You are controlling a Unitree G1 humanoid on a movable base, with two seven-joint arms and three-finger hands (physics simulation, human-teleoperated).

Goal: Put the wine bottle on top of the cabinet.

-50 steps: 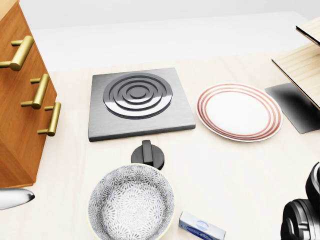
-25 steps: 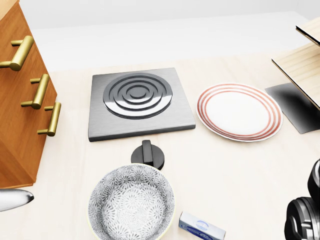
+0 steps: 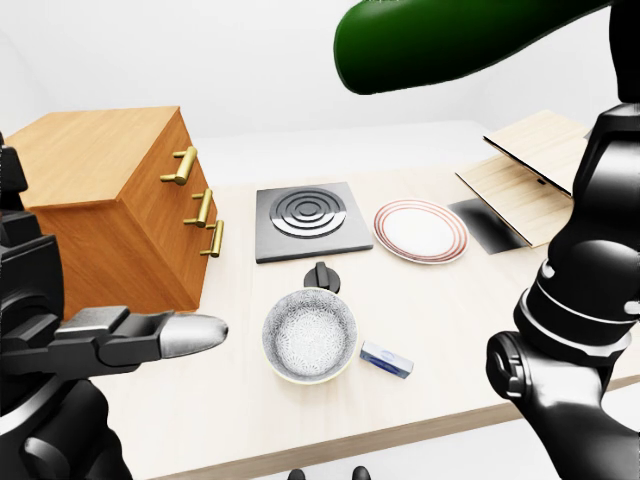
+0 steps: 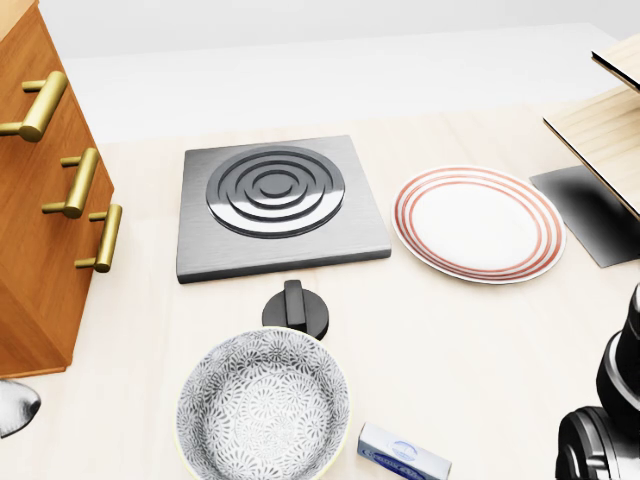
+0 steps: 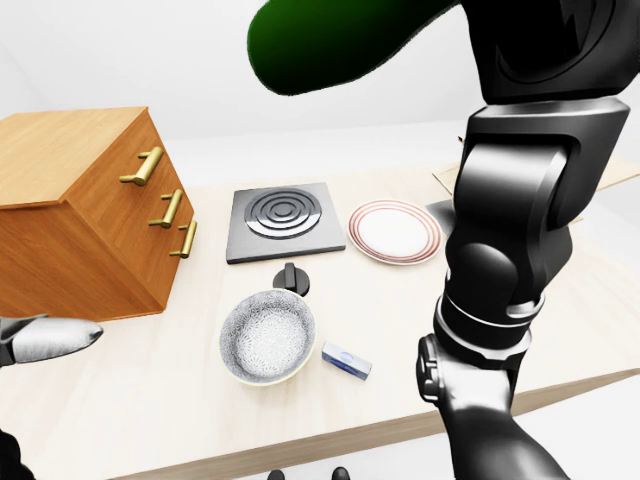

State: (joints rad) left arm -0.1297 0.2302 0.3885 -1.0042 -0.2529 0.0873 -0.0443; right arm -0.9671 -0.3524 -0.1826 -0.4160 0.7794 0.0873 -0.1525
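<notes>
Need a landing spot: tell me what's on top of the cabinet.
The cabinet top shows bare wood, nothing on it. Its leftmost part is hidden behind the left hand. The wine bottle is held high, right of it.

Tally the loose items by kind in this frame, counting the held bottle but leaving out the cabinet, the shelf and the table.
Wine bottle, green, held high: 1
Plate, red-ringed: 1
Bowl, patterned: 1
Burner plate, grey: 1
Black knob: 1
Small blue box: 1
Dark mat: 1
Total: 7
</notes>
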